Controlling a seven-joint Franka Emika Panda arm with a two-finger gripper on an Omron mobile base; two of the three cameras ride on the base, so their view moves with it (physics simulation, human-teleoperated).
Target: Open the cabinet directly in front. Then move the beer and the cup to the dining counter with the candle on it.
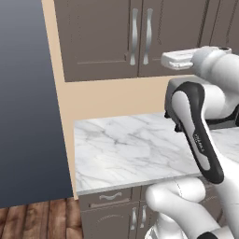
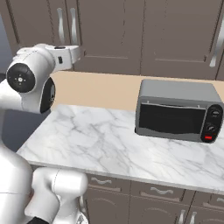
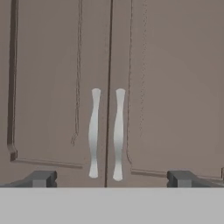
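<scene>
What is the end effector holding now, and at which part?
Nothing. The end effector is open, its fingertips wide apart, facing the closed cabinet and its two handles without touching them.

Dark doors, pale stone

We see the cabinet (image 3: 57, 87) in dark grey-brown with silver handles (image 3: 93, 133), a white grey-veined marble worktop (image 1: 126, 149), and a grey microwave (image 2: 177, 109) at right.

Before me: short white marble worktop with grey veins (image 1: 126, 149); beige back wall (image 1: 112, 98) above its far edge; grey microwave oven (image 2: 177, 109) toward its right far corner; dark grey-brown drawer fronts (image 2: 148, 192) beneath; wooden plank floor (image 1: 37, 219) lower left.
</scene>
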